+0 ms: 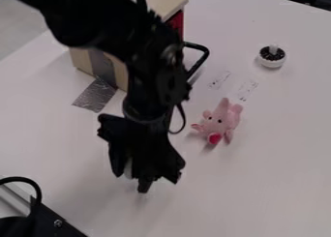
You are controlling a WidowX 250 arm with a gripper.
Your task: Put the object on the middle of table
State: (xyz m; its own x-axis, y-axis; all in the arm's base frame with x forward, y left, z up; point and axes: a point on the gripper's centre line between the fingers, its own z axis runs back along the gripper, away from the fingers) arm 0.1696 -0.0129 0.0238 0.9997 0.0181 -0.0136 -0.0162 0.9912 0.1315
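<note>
White worktop (259, 192) across most of frame. Two small pale labels (248, 90) with dark marks, right of centre, upper half; writing unreadable. Grey floor (22, 25), upper left. Pink plush toy (225, 119) with reddish nose on worktop, right of centre. Black metal-and-plastic-looking end effector (146, 177), lower centre-left; cannot tell whether apart or together.

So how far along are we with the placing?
Possibly done, if the pink toy is the object: it sits on the table, apart from the gripper. Whether the gripper holds anything, I can't tell. Left, probably: confirming the toy's spot counts as middle.
</note>
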